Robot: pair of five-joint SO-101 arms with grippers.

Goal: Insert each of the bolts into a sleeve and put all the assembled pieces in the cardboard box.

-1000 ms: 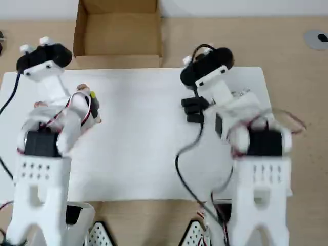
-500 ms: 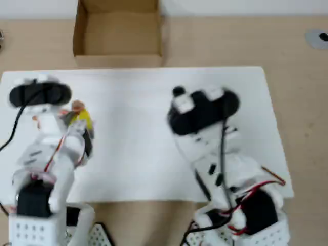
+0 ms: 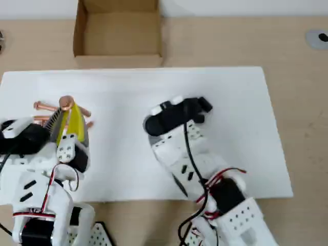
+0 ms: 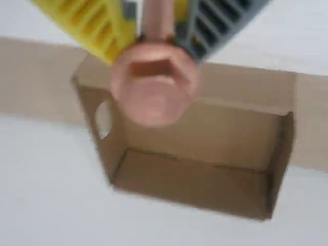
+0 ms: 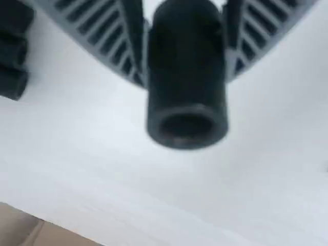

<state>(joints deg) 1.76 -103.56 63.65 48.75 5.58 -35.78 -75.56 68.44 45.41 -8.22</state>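
Nearest us, the left gripper (image 3: 66, 110) is clamped on a copper bolt (image 3: 66, 102), head pointing out past the yellow and grey fingers. Right gripper (image 5: 185, 31) is gripping a black sleeve (image 5: 187, 102), open bore facing out. Both sit over the white sheet (image 3: 123, 92) on the wooden table (image 3: 297, 92). Loose bolts (image 3: 43, 106) lie just beside the left gripper, spare sleeves (image 5: 13, 61) near the right. Far side: the cardboard box (image 3: 119, 60), open, and a grey disc (image 3: 316, 38).

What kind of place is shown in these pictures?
Probably a robotics lab bench: a left arm and a right arm at a wooden table, with a white mat and a cardboard box.
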